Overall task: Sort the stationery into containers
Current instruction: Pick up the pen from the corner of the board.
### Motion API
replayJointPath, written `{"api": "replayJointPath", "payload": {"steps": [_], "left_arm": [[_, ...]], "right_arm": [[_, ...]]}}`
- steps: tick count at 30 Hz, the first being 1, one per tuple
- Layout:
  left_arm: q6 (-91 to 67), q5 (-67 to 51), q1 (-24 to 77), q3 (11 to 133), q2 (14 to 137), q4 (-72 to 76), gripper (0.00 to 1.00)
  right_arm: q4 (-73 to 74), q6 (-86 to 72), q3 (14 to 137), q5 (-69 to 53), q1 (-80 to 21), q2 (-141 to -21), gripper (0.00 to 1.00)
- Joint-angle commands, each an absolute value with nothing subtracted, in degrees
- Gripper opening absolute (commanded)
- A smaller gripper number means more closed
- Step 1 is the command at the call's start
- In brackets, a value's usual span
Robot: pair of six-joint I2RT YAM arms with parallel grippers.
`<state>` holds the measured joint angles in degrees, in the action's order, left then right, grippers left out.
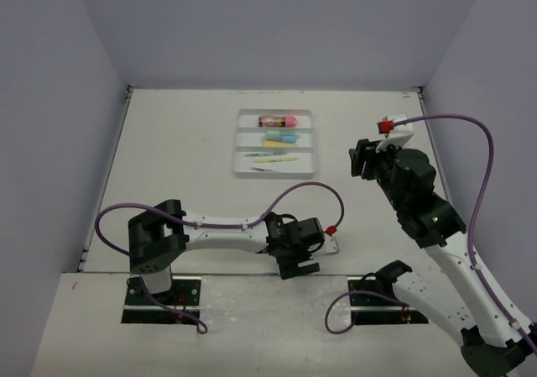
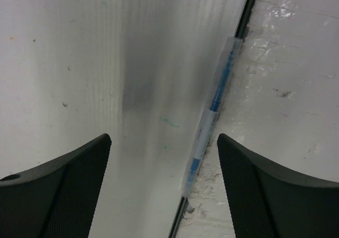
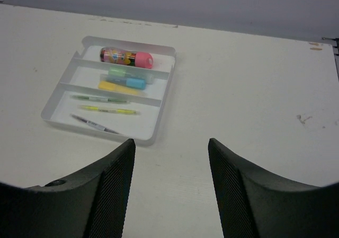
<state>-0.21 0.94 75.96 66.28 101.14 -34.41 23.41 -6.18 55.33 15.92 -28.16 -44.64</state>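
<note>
A thin clear pen [image 2: 212, 116] with blue ink outside the tray, lying along the dark seam [image 2: 245, 15] at the near edge of the tabletop [image 2: 63, 63], half sunk in that groove by the look of it. Directly over it, the left tool [image 2: 163, 140], wide open and holding nothing, with the pen between the fingers but far closer to one of them than to the other. Well apart, at the far middle of the tabletop, the white tray [image 3: 163, 103]: pink tube [image 3: 127, 56] in the farthest compartment, highlighters [image 3: 127, 81] in the middle one, three thin pens [image 3: 106, 109] in the nearest. To the tray's right, the right tool [image 3: 170, 142], raised, also open and empty, facing the tray. Judged as the last piece to sort, with the pick not yet made. Main hazards: closing off-centre and so pushing the pen sideways, rolling it along the seam or wedging it deeper instead of gripping; a fingertip catching on the lip of the groove on the way down; a smooth, narrow barrel slipping or swinging out of a grip taken near one end. Later, a long pen carried crosswise to the compartments likely to land across a divider rather than inside.
</note>
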Motion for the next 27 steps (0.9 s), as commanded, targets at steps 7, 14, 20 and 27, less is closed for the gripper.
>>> {"api": "replayJointPath", "payload": {"steps": [7, 14, 20, 27], "left_arm": [[1.2, -5.2, 76.7, 64.3, 101.7, -31.1, 0.69], [0.6, -4.4, 76.8, 62.0, 103.3, -28.5, 0.60], [0.2, -3.0, 76.8, 60.5, 105.2, -26.6, 0.18], [0.0, 3.9, 76.6, 60.5, 104.9, -29.1, 0.00]], "right_arm": [[25.2, -7.8, 56.5, 16.6, -28.1, -46.7, 0.59], [25.3, -7.2, 57.0, 16.0, -28.1, -46.4, 0.58], [25.2, -6.9, 57.0, 15.6, -28.1, -46.2, 0.58], [25.2, -6.7, 56.9, 16.1, -28.0, -45.2, 0.57]]}}
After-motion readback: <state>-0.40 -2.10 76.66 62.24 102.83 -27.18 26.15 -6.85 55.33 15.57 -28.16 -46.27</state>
